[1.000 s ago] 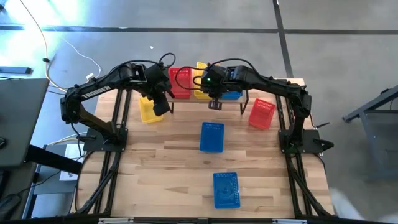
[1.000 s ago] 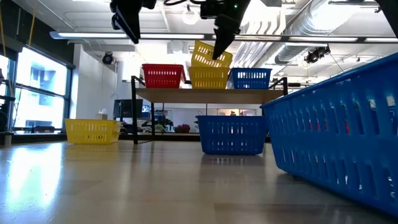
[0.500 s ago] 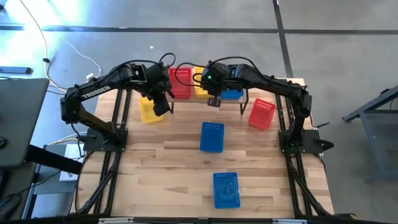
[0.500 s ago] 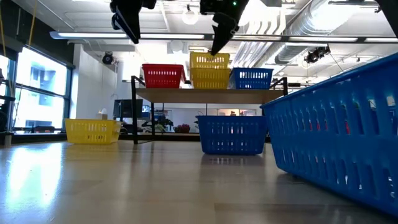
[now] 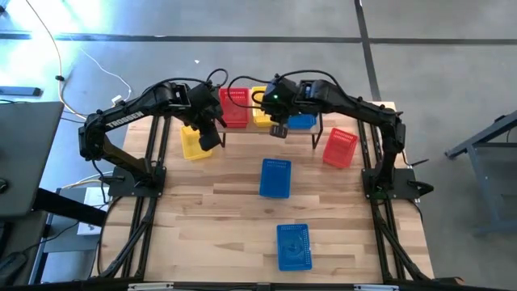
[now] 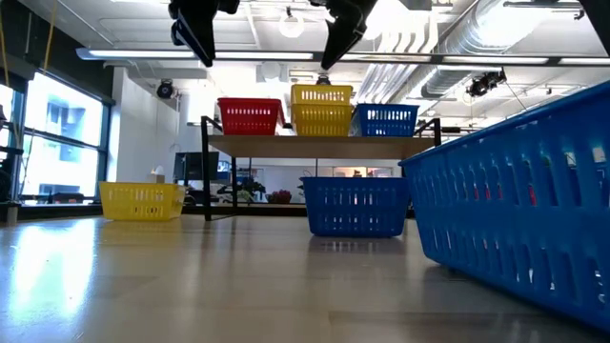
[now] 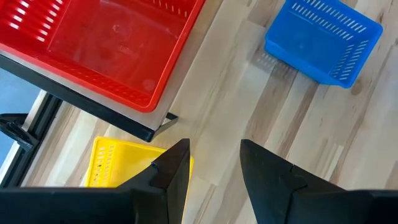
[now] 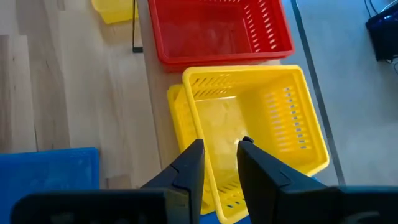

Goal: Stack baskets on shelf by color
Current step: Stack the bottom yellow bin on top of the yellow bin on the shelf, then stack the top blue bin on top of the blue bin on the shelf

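The shelf (image 6: pixel 305 146) stands at the table's far edge. On it a red basket (image 6: pixel 250 116), two nested yellow baskets (image 6: pixel 321 108) and a blue basket (image 6: pixel 386 120) sit side by side. My right gripper (image 8: pixel 221 144) is open and hovers just above the upper yellow basket (image 8: pixel 261 118), touching nothing. My left gripper (image 7: pixel 214 144) is open and hangs in the air near the shelf's left end, above a yellow basket on the table (image 5: pixel 194 144). A red basket (image 5: pixel 340 148) and two blue baskets (image 5: pixel 275 178) (image 5: pixel 293 246) rest on the tabletop.
The shelf's black left leg stands on the table just right of the loose yellow basket. The nearest blue basket (image 6: pixel 524 219) fills the low view's right side. Bare wood lies between the two blue baskets and along the table's left side (image 5: pixel 202 218).
My right gripper held a yellow basket tilted over the yellow one on the shelf. That basket has dropped level and now sits nested in the lower one. The gripper has let go and risen clear above it. My left arm has kept still.
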You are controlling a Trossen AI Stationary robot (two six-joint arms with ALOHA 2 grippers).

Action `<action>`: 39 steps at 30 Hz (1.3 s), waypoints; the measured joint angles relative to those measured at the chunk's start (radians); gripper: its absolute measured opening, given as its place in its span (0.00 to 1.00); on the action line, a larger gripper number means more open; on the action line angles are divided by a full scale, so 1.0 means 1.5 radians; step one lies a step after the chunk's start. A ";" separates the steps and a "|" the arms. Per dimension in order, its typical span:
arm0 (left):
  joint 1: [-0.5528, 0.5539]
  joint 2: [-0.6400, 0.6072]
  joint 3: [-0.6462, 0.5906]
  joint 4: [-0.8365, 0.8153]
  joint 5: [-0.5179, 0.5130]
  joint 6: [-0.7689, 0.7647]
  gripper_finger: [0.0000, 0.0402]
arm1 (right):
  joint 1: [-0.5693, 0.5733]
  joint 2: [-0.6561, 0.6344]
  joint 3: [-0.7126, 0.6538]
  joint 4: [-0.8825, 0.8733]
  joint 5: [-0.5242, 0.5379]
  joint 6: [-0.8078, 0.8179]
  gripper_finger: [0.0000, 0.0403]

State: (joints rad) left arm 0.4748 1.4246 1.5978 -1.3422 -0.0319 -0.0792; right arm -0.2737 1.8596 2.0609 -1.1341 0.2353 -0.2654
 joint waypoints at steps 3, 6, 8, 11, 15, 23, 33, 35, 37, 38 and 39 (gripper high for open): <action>-0.011 0.000 0.000 0.000 0.006 0.001 0.33 | -0.002 -0.004 0.001 0.001 0.000 0.018 0.21; -0.028 0.000 0.000 0.000 0.009 0.001 0.33 | -0.014 -0.002 -0.005 -0.001 0.000 0.032 0.21; -0.038 0.000 0.000 0.000 0.009 0.002 0.33 | -0.023 0.000 -0.018 -0.004 0.000 0.046 0.21; -0.054 0.000 0.000 0.000 0.008 0.003 0.33 | -0.032 0.001 -0.039 -0.004 -0.001 0.081 0.21; -0.075 0.000 0.000 0.000 0.006 0.018 0.33 | -0.035 0.001 -0.069 0.000 -0.006 0.107 0.21; -0.094 0.000 0.000 0.000 0.006 0.048 0.33 | -0.020 -0.003 -0.075 0.033 -0.003 0.182 0.21; -0.135 0.000 0.000 0.009 0.008 0.037 0.33 | 0.034 -0.012 0.011 -0.030 0.000 0.319 0.21; -0.149 0.000 0.000 0.012 0.008 0.037 0.33 | 0.051 -0.011 0.030 -0.063 0.001 0.351 0.21; -0.165 0.000 0.000 0.022 0.004 0.038 0.33 | 0.071 -0.011 0.042 -0.081 0.002 0.382 0.21; -0.173 0.000 0.000 0.027 0.000 0.037 0.33 | 0.080 -0.011 0.047 -0.092 0.006 0.398 0.21; -0.180 0.000 0.000 0.030 -0.004 0.038 0.33 | 0.091 -0.011 0.052 -0.108 0.012 0.416 0.21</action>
State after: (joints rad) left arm 0.2049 1.4246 1.5978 -1.2966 -0.0385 -0.0220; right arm -0.1379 1.8431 2.1384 -1.2966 0.2526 0.3593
